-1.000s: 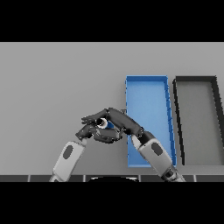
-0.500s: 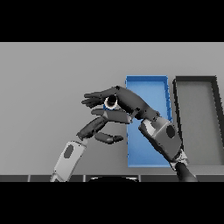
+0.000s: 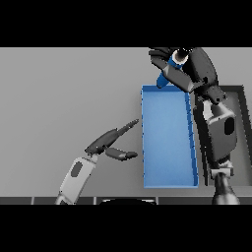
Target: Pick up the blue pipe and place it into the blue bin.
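Observation:
The blue pipe is held high up in my right hand, whose fingers are curled round it. Only the pipe's dark open end and a short blue stretch show between the fingers. Hand and pipe hang over the far end of the blue bin, a long open box lying right of centre. My left hand rests low over the table to the left of the bin, open, fingers straight and thumb spread, holding nothing.
A black bin lies to the right of the blue one, mostly hidden behind my right forearm. Grey table spreads to the left.
My right hand has lifted the pipe up and rightward, from beside the left hand to above the blue bin's far end. The left hand stayed low on the left, fingers straight.

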`<state>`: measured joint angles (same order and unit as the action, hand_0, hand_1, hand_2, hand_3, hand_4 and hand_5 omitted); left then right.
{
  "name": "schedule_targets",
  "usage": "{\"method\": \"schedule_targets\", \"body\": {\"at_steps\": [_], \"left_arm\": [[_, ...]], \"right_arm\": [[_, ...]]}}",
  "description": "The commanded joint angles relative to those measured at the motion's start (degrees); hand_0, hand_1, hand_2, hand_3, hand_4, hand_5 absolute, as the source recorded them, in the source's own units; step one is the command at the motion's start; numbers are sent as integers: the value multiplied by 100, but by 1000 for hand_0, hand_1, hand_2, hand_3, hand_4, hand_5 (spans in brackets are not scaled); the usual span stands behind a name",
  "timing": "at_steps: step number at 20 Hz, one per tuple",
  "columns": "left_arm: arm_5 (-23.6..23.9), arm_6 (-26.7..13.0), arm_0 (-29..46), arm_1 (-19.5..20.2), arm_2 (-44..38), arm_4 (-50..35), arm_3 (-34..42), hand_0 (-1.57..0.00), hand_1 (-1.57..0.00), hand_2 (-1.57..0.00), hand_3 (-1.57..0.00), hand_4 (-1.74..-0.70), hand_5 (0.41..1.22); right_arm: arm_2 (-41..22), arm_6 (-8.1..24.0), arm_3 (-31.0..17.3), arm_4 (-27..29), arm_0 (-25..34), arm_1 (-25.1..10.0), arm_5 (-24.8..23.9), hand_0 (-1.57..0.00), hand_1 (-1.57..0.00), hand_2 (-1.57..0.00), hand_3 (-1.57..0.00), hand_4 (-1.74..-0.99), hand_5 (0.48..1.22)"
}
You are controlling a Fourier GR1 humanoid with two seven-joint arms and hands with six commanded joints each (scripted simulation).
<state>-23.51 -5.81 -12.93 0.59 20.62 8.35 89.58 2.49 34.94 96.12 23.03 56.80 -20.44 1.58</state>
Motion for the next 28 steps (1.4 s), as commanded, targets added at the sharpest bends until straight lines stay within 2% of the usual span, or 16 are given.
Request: {"method": "schedule_targets", "body": {"at_steps": [1,3,5,10,13,16,19,20,22,24,25,26,28], "left_arm": [[1,59,-4,34,-11,18,-9,1,1,1,1,-882,411],[19,155,59,106,23,108,19,1,1,1,1,-874,413],[14,170,116,137,23,87,94,1,1,1,1,-869,418],[3,95,170,70,68,29,144,1,1,1,1,-875,422],[28,42,247,47,100,24,196,1,1,1,1,-879,425],[51,65,362,54,159,55,277,1,1,1,1,-882,427],[57,19,303,68,147,82,230,1,1,1,1,-888,422],[52,-6,282,44,159,61,265,1,1,1,1,-887,420],[63,146,395,83,210,129,269,1,1,1,1,-885,420],[86,46,329,53,198,126,285,1,1,1,1,-883,421],[77,15,314,50,204,130,277,1,1,1,1,-882,421],[58,12,303,77,183,112,280,1,1,1,1,-881,422],[48,0,306,65,195,104,285,1,1,1,1,-878,425]], "right_arm": [[87,-10,-37,-62,-167,-93,15,-1571,-1571,-1571,-1571,-1741,1221],[238,-12,-96,-129,-564,-229,74,-1571,-1571,-1571,-1571,-1741,1221],[364,-2,105,-152,-1204,-227,2,-1571,-1571,-1571,-1571,-1741,1221],[173,0,503,-121,-2511,-436,-222,-1571,-1571,-1571,-1571,-1741,1221],[-204,0,715,-44,-3276,-589,-836,-1571,-1571,-1571,-1571,-1741,1221],[-756,0,942,217,-3920,-1171,-1662,-1571,-1571,-1571,-1571,-1741,1221],[-1501,0,891,544,-4163,-1830,-2643,-1571,-1571,-1571,-1521,-1741,1221],[-1695,0,922,652,-4224,-2003,-2840,-1571,-1571,-1571,-1255,-1741,1221],[-2232,0,803,823,-4219,-2381,-3323,-1571,-1571,-1571,-1024,-1741,1221],[-2777,-1,605,1134,-4132,-2722,-3803,-1571,-1548,-1571,-847,-1741,1221],[-3055,-1,517,1397,-4022,-2912,-3981,-1465,-1336,-1339,-788,-1678,1221],[-3216,2,437,1522,-3936,-3027,-4034,-1172,-1069,-1071,-630,-1592,1221],[-3400,2,369,1648,-3833,-3142,-4011,-750,-684,-685,-403,-1413,1221]]}}
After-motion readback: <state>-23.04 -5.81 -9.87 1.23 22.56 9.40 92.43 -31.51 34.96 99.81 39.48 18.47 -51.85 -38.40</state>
